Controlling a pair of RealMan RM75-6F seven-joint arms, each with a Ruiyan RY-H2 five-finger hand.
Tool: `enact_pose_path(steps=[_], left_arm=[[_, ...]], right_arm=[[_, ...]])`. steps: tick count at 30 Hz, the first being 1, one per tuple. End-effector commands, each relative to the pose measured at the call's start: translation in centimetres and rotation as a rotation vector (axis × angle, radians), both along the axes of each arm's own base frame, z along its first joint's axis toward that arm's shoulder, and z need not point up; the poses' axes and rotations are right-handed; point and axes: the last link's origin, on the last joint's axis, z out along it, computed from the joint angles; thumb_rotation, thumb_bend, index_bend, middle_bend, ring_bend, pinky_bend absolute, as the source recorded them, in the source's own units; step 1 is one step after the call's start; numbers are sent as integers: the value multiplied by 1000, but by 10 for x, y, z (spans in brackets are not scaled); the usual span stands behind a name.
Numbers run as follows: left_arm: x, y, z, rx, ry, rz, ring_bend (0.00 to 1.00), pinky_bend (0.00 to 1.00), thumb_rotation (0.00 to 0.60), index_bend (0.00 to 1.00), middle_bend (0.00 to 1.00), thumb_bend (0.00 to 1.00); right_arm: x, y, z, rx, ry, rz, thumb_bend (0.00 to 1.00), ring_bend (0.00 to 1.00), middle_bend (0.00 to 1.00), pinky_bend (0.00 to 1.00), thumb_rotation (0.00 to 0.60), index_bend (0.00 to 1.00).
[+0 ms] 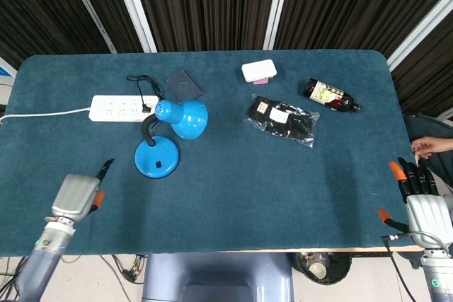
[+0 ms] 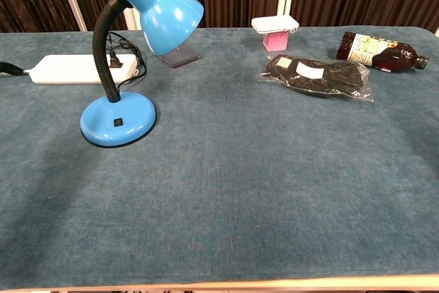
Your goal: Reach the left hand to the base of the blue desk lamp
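The blue desk lamp stands left of the table's middle. Its round base [image 1: 156, 157] [image 2: 116, 121] has a black switch, and a black gooseneck carries the blue shade [image 1: 187, 118] [image 2: 161, 6]. My left hand [image 1: 78, 196] hovers at the front left of the table, left of and nearer than the base and well apart from it. It holds nothing, with one dark finger stretched toward the lamp. My right hand [image 1: 423, 199] hangs off the front right corner with spread, empty fingers. The chest view shows only a dark fingertip of my left hand.
A white power strip [image 1: 120, 108] [image 2: 82, 68] lies behind the lamp with the lamp's cord plugged in. Further back and right are a dark square pad [image 1: 185, 84], a white box [image 1: 259, 71], a black packet [image 1: 283, 119] and a dark bottle [image 1: 331, 95]. A person's hand [image 1: 432, 148] shows at the right edge.
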Motion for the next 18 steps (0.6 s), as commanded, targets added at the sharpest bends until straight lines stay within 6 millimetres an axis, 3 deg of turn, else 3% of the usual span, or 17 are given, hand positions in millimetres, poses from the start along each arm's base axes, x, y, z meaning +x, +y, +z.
enact_pose_path(steps=[1,10,18], left_arm=[[18,12,-29,-50,8,3,872,919,600,0,936,509],[33,24,-62,-94,47,28,872,919,600,0,936,510],[38,30,-80,-112,68,45,872,919,600,0,936,511]], right_arm=[[0,0,0,0,-1,-2,250,0,0,0,600,0],[0,-1,0,3,-10,-5,250,0,0,0,600,0],[0,-1,0,4,-14,-6,250,0,0,0,600,0]])
